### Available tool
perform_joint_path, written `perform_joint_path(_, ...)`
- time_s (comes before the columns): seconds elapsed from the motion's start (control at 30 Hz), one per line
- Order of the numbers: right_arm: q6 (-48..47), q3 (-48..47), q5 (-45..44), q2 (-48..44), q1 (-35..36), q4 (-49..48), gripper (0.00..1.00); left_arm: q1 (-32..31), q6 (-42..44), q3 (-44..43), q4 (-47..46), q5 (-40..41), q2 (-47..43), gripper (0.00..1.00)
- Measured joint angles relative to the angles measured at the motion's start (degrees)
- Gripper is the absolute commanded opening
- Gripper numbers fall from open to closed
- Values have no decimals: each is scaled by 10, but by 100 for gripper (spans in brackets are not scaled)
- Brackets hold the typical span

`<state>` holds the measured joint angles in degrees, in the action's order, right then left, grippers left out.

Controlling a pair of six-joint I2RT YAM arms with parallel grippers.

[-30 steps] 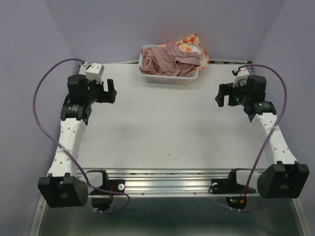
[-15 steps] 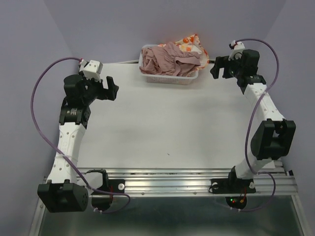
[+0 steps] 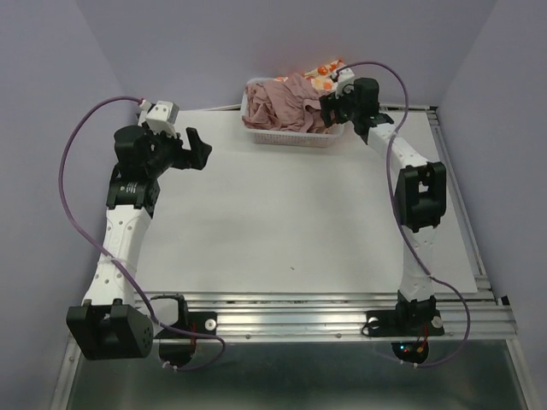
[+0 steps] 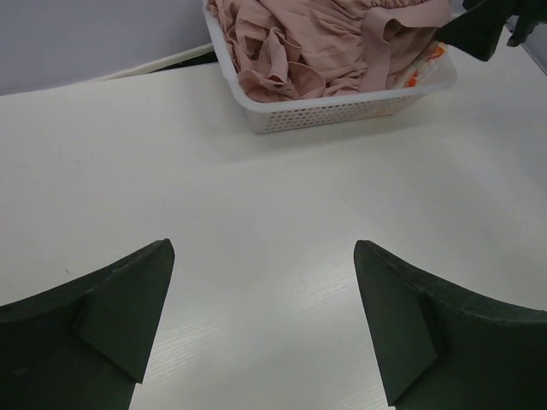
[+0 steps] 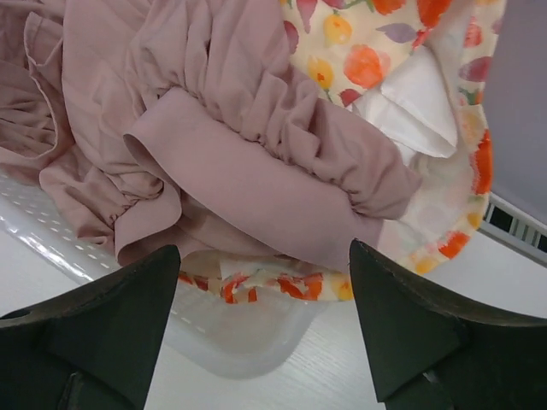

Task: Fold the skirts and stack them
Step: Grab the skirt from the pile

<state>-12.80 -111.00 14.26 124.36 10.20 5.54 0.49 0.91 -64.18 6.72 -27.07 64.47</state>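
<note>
Altogether one basket (image 4: 342,109), two skirts (image 3: 295,102): pink skirt (image 5: 256,179), printed skirt (image 5: 376,51); left gripper (image 4: 263,256), right gripper (image 5: 265,256), jaws apart, empty.

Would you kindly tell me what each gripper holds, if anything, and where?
Nothing is held: the right gripper hangs open over the pink skirt, the left gripper open over the table.

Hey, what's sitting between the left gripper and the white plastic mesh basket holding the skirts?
Nothing: only bare white tabletop separates the left gripper from the white mesh basket, seen in the left wrist view.
</note>
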Motion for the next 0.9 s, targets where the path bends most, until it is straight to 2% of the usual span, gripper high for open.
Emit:
perform_joint_path(0.13,-39,-34,-47,55,32,0,82,0,-14,0,-7,-5,13,99)
perform_joint_path(0.2,-56,-48,-78,75,45,-2,77,0,-19,0,-10,-7,17,99)
perform_joint_path(0.23,-62,-52,-92,82,49,-6,68,0,-22,0,-12,-9,18,99)
perform_joint_path(0.33,-80,-54,-143,93,54,-33,54,0,-27,0,-14,-11,20,99)
perform_joint_path(0.4,-90,-56,-173,94,54,-48,48,0,-30,1,-17,-11,20,99)
perform_joint_path(0.43,-96,-59,-191,94,54,-58,40,0,-30,1,-18,-11,20,99)
perform_joint_path(0.53,-118,-70,-228,94,54,-91,26,0,-32,8,-26,-9,20,99)
perform_joint_path(0.57,-126,-76,-240,94,54,-101,18,0,-33,9,-26,-9,21,99)
perform_joint_path(0.63,-136,-86,-253,94,53,-112,11,0,-33,9,-27,-8,23,99)
perform_joint_path(0.67,-141,-91,-259,94,52,-117,2,0,-34,9,-27,-7,24,99)
perform_joint_path(0.9,-145,-122,-266,94,53,-133,1,0,-34,9,-32,-3,25,99)
